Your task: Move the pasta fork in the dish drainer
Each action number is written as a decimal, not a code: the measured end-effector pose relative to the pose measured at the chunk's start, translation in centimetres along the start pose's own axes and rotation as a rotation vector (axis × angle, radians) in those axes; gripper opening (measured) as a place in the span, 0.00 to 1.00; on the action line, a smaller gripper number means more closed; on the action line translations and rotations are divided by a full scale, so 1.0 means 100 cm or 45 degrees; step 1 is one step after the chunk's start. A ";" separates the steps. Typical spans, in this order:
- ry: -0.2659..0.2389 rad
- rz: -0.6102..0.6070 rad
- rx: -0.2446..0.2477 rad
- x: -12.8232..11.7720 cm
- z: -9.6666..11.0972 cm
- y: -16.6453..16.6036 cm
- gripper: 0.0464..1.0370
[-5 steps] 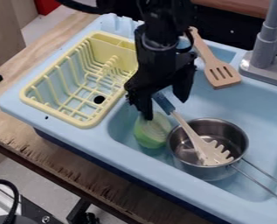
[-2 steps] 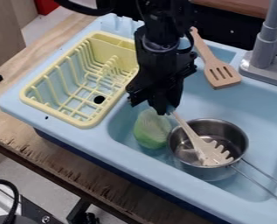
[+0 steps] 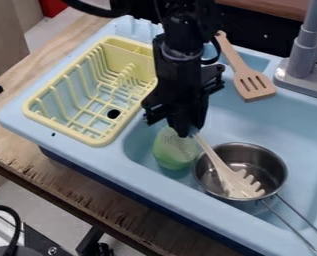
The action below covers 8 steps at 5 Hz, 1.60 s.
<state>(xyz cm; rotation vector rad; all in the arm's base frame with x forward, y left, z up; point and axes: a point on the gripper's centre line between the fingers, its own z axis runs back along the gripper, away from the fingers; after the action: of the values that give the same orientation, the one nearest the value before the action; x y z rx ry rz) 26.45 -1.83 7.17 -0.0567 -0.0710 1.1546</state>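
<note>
One hand (image 3: 187,133) pinches the fork (image 3: 238,186) near its top; grasp judged made. Next: lift clear of the pot (image 3: 271,172), toward the drainer (image 3: 130,59).

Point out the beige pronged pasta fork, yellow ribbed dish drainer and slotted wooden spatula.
Beige pasta fork (image 3: 237,183), camera view, on its head.
Yellow dish drainer (image 3: 128,58), camera view, on its compartment's wall.
Wooden spatula (image 3: 233,56), camera view, on its handle.

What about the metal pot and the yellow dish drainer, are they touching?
Apart: the camera view shows the sink's blue rim between the dish drainer and the metal pot.
</note>
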 end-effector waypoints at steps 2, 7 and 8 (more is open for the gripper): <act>-0.055 0.086 -0.134 0.008 0.026 -0.002 0.18; 0.001 -0.519 -0.006 0.069 0.037 0.018 0.18; 0.035 -0.779 0.099 0.079 0.031 0.010 0.18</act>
<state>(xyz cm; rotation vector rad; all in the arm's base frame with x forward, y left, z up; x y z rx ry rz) 28.48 5.80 10.40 0.0187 -0.0156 0.5438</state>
